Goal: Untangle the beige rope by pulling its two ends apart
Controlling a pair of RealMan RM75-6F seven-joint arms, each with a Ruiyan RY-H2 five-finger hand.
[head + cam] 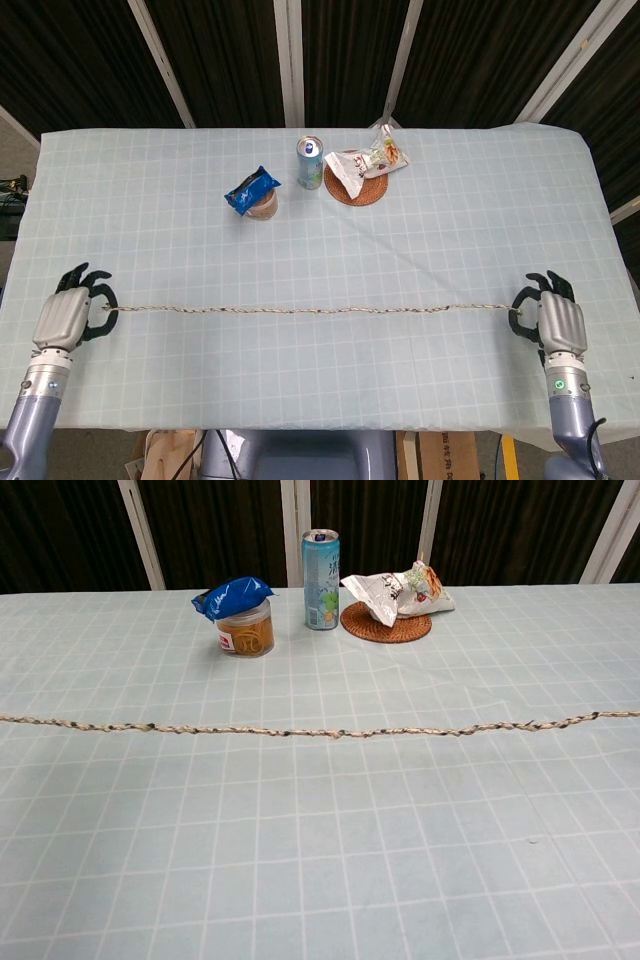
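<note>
The beige rope runs nearly straight across the front of the table, from one hand to the other. In the chest view the rope crosses the whole frame as a taut line, and neither hand shows there. My left hand sits near the table's left edge and holds the rope's left end. At the right edge my right hand holds the other end. Both hands have their fingers curled around the rope ends.
At the back middle stand a jar with a blue packet on top, a drink can and a snack bag on a round woven coaster. The checked tablecloth covers the table.
</note>
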